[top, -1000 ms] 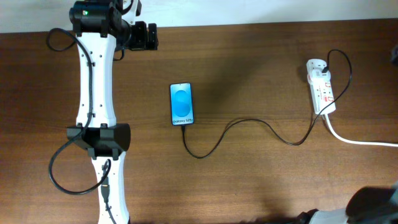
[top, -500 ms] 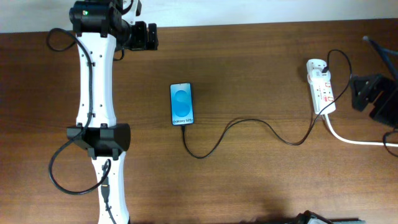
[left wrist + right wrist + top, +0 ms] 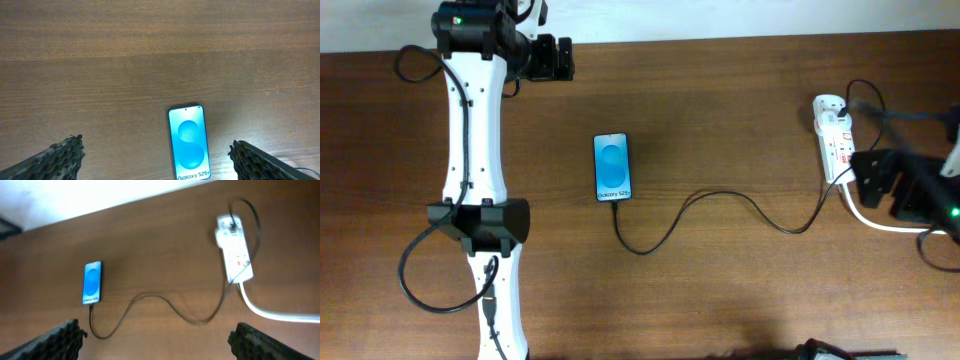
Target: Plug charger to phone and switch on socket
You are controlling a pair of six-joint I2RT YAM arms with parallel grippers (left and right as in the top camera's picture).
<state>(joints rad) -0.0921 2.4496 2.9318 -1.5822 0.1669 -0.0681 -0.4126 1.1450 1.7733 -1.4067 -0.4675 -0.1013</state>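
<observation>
The phone point(image 3: 612, 167) lies flat mid-table with its blue screen lit; it also shows in the left wrist view point(image 3: 189, 149) and the right wrist view point(image 3: 92, 282). The thin black charger cable point(image 3: 720, 195) winds from the phone's lower edge, where its tip meets the phone, to the socket point(image 3: 837, 140) at the right; it shows in the right wrist view point(image 3: 165, 302) too. The socket also shows there point(image 3: 234, 250). My right gripper point(image 3: 870, 178) is open and empty just right of the socket. My left gripper point(image 3: 560, 58) is open and empty at the back left, far from the phone.
The thick white cord point(image 3: 895, 226) runs from the socket off the right edge, under my right arm. My left arm point(image 3: 475, 150) stretches along the left side of the table. The table's far edge meets a white wall point(image 3: 100, 195).
My right arm has come in from the right edge and now sits beside the socket. The left arm, phone and cable have not moved.
</observation>
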